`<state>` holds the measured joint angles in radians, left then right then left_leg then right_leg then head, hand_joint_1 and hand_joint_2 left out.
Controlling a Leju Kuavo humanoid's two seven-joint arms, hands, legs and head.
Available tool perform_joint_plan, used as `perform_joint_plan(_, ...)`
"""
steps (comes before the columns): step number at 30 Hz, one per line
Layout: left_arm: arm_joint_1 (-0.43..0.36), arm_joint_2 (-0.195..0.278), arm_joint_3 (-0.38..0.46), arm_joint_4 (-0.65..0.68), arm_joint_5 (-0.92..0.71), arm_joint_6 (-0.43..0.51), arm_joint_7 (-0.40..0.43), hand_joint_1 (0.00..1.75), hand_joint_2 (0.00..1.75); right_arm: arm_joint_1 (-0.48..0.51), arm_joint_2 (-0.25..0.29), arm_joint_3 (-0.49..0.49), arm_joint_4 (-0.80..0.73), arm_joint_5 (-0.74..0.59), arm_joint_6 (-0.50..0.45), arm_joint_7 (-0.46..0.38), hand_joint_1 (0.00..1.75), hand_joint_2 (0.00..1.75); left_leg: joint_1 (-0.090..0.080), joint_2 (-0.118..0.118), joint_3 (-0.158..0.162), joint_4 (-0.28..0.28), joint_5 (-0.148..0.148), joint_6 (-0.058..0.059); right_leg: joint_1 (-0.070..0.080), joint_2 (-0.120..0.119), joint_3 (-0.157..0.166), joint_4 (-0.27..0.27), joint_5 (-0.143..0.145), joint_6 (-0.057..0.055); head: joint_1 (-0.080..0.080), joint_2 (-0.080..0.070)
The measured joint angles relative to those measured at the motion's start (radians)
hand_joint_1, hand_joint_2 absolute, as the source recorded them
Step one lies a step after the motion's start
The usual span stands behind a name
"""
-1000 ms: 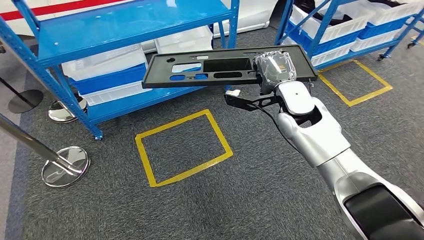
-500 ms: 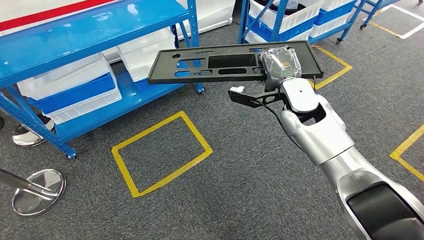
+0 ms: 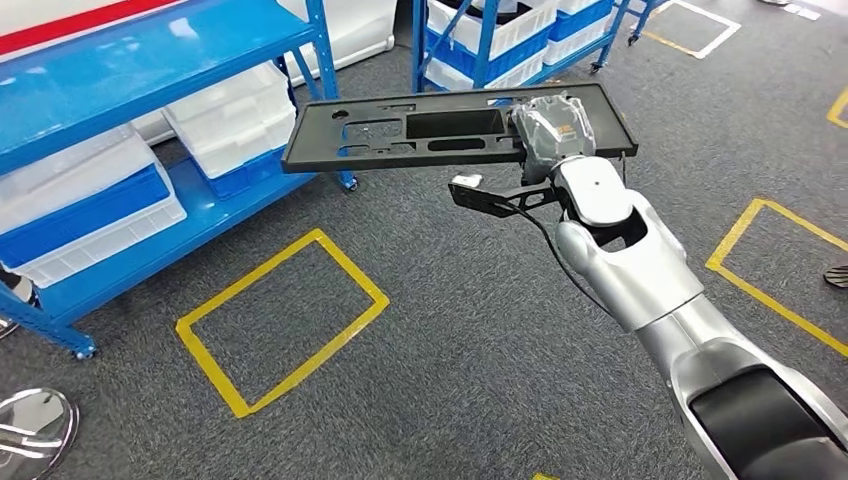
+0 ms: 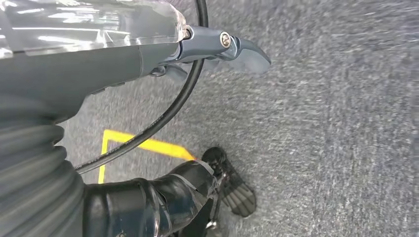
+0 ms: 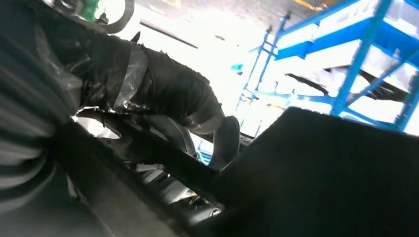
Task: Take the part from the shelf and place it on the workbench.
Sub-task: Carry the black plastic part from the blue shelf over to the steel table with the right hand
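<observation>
Part (image 3: 420, 130) gripped by right hand (image 3: 553, 135); no legible writing.

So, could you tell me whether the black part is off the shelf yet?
Off the shelf: the right hand holds the black part roughly level in the air above the carpet.

arm (image 3: 640, 270): silver, jointed | black cable (image 3: 560, 250) | fingers (image 5: 168, 98): black

Head view looks down from high at the carpet floor (image 3: 450, 350); the right wrist view, close in, shares its black panel (image 3: 420, 128) at 4 o'clock.
</observation>
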<state>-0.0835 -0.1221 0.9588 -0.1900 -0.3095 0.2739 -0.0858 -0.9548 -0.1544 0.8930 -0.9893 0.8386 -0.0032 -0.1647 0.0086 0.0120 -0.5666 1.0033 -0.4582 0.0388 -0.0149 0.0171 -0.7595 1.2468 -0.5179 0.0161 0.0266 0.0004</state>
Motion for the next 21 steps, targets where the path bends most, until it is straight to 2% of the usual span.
perform_joint_plan(1, 0.001, 0.000, 0.000, 0.000, 0.000, 0.000, 0.000, 0.00, 1.75, 0.003, 0.000, 0.000, 0.000, 0.001, 0.000, 0.000, 1.75, 1.75, -0.002, 0.013, -0.003, 0.002, 0.000, 0.000, -0.001, -0.008, -0.019, 0.052, -0.019, 0.002, 0.000, 0.000)
perform_joint_plan(2, 0.001, 0.001, 0.001, 0.000, -0.001, 0.001, 0.000, 0.00, 1.75, 0.006, 0.000, 0.000, 0.001, 0.002, 0.000, 0.000, 1.75, 1.75, -0.003, 0.025, -0.006, 0.004, 0.000, 0.000, -0.001, -0.012, -0.023, 0.073, -0.021, 0.003, 0.000, 0.000)
perform_joint_plan(3, 0.002, 0.001, 0.001, 0.000, -0.001, 0.001, 0.000, 0.00, 1.75, 0.008, 0.000, 0.000, 0.001, 0.003, 0.000, 0.000, 1.75, 1.75, -0.004, 0.038, -0.008, 0.007, -0.001, 0.000, -0.001, -0.017, -0.003, 0.045, -0.003, 0.002, 0.000, 0.000)
perform_joint_plan(4, 0.001, 0.002, 0.002, 0.000, -0.001, 0.001, 0.000, 0.00, 1.75, 0.008, 0.000, -0.001, 0.001, 0.004, 0.001, 0.000, 1.75, 1.75, -0.006, 0.049, -0.009, 0.010, -0.002, -0.001, 0.001, -0.026, 0.034, -0.015, 0.025, -0.001, 0.000, 0.000)
perform_joint_plan(6, 0.001, 0.001, 0.003, 0.000, -0.001, 0.001, 0.001, 0.00, 1.75, 0.006, 0.001, -0.004, 0.000, 0.006, 0.001, 0.000, 1.75, 1.75, -0.010, 0.071, -0.010, 0.016, -0.007, -0.004, 0.010, -0.066, 0.111, -0.151, 0.063, -0.014, 0.000, 0.000)
perform_joint_plan(8, 0.000, 0.001, 0.004, 0.000, -0.001, 0.001, 0.003, 0.00, 1.75, 0.002, 0.002, -0.007, -0.002, 0.008, 0.001, 0.001, 1.75, 1.75, -0.014, 0.091, -0.010, 0.017, -0.009, -0.011, 0.021, -0.084, 0.133, -0.201, 0.068, -0.026, 0.000, 0.000)
perform_joint_plan(10, -0.003, 0.001, 0.005, 0.000, -0.001, 0.000, 0.004, 0.00, 1.75, -0.001, 0.001, -0.008, -0.003, 0.011, 0.001, 0.003, 1.75, 1.75, -0.016, 0.107, -0.008, 0.016, -0.011, -0.020, 0.019, -0.060, 0.131, -0.205, 0.076, -0.035, 0.000, 0.000)
perform_joint_plan(11, -0.004, 0.001, 0.006, 0.000, -0.001, -0.001, 0.005, 0.00, 1.75, -0.002, 0.000, -0.008, -0.003, 0.014, 0.001, 0.004, 1.75, 1.75, -0.015, 0.096, -0.008, 0.021, -0.018, -0.026, 0.015, -0.049, 0.132, -0.212, 0.081, -0.040, 0.000, 0.000)
perform_joint_plan(13, -0.004, 0.000, 0.006, 0.000, -0.002, -0.002, 0.006, 0.00, 1.75, -0.005, 0.000, -0.009, -0.004, 0.018, 0.002, 0.004, 1.75, 1.75, -0.010, 0.044, -0.033, 0.080, -0.061, -0.037, 0.006, -0.030, 0.135, -0.223, 0.090, -0.051, 0.000, 0.000)
perform_joint_plan(14, -0.002, 0.000, 0.006, 0.000, -0.002, -0.002, 0.006, 0.00, 1.75, -0.006, 0.000, -0.009, -0.004, 0.020, 0.002, 0.005, 1.75, 1.75, -0.006, 0.015, -0.057, 0.138, -0.094, -0.042, 0.006, -0.021, 0.133, -0.224, 0.092, -0.053, 0.000, 0.000)
perform_joint_plan(16, 0.001, 0.000, 0.007, 0.000, -0.002, -0.003, 0.008, 0.00, 1.75, -0.006, 0.000, -0.009, -0.005, 0.022, 0.004, 0.008, 1.75, 1.75, -0.002, -0.004, -0.114, 0.266, -0.148, -0.048, 0.006, 0.003, 0.128, -0.221, 0.095, -0.056, 0.000, 0.000)
perform_joint_plan(17, 0.003, 0.000, 0.007, 0.000, -0.003, -0.003, 0.009, 0.00, 1.75, -0.005, 0.000, -0.009, -0.005, 0.023, 0.005, 0.009, 1.75, 1.75, 0.000, -0.005, -0.126, 0.294, -0.150, -0.051, 0.005, 0.017, 0.126, -0.219, 0.096, -0.055, 0.000, 0.000)
perform_joint_plan(18, 0.005, 0.000, 0.007, 0.000, -0.003, -0.004, 0.012, 0.00, 1.75, -0.005, -0.001, -0.009, -0.005, 0.024, 0.006, 0.009, 1.75, 1.75, 0.002, -0.007, -0.120, 0.284, -0.131, -0.052, 0.004, 0.032, 0.125, -0.216, 0.096, -0.054, 0.000, 0.000)
perform_joint_plan(19, 0.005, 0.000, 0.007, 0.000, -0.004, -0.004, 0.014, 0.00, 1.75, -0.005, -0.001, -0.009, -0.006, 0.024, 0.006, 0.009, 1.75, 1.75, 0.005, -0.012, -0.097, 0.236, -0.097, -0.053, 0.002, 0.047, 0.125, -0.213, 0.096, -0.052, 0.000, 0.000)
perform_joint_plan(20, 0.006, 0.000, 0.008, 0.000, -0.004, -0.005, 0.016, 0.00, 1.75, -0.005, -0.001, -0.009, -0.006, 0.024, 0.007, 0.009, 1.75, 1.75, 0.009, -0.029, -0.065, 0.166, -0.061, -0.053, 0.001, 0.060, 0.123, -0.209, 0.095, -0.049, 0.000, 0.000)
perform_joint_plan(21, 0.006, 0.000, 0.008, 0.000, -0.005, -0.005, 0.017, 0.00, 1.75, -0.005, -0.001, -0.009, -0.007, 0.025, 0.007, 0.009, 1.75, 1.75, 0.012, -0.052, -0.034, 0.101, -0.037, -0.054, 0.000, 0.073, 0.119, -0.203, 0.095, -0.044, 0.000, 0.000)
